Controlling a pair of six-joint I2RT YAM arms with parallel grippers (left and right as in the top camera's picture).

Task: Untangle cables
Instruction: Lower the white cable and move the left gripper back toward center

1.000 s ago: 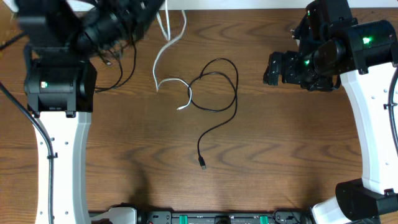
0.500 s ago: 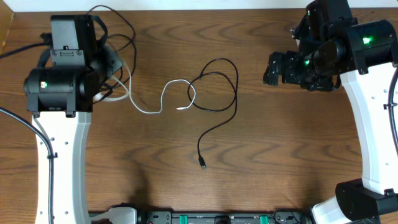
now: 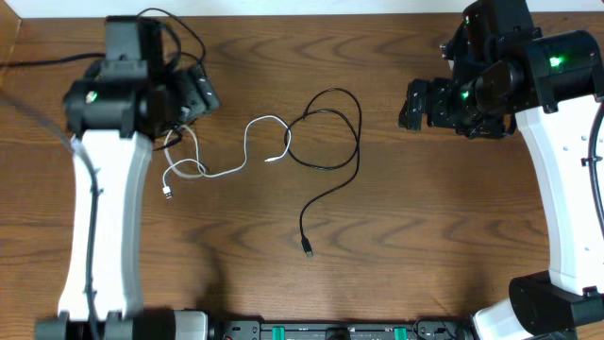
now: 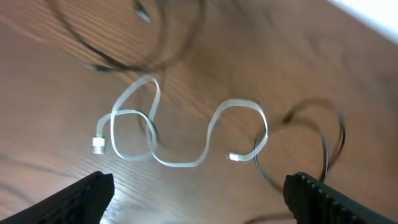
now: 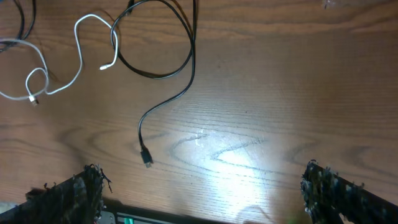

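**Item 1: white cable [image 4: 180, 165].** A second ago it ran up towards the far edge of the table [image 3: 425, 236]. Half a second ago it was coming down by my left arm. It now lies flat in a wavy line left of centre. One plug [image 3: 168, 194] lies just beside the left arm, with a small loop of the cable's own next to it. The other end curls against the left side of the black loop and appears to cross it there.

**Item 2: black cable [image 3: 358, 142].** It has not shifted over the last second. It sits as a heart-shaped loop at mid-table, with a tail trailing to its plug [image 3: 308, 250] nearer me.

**Item 3: second black cable [image 4: 102, 65].** It lies up by the left arm, blurred in the wrist view and partly hidden from above. I cannot tell how it is laid.

**Item 4: left gripper [image 4: 198, 182].** It was clamped on the white cable a moment ago. The jaws now stand wide apart with nothing between them, hovering over the cable it dropped.

**Item 5: right gripper [image 5: 200, 171].** The jaws are apart and empty, as before, well off to the right.

**Note.** I judge the white cable mostly drawn out but not free. Its end at the black loop and its own small loop still want separating.
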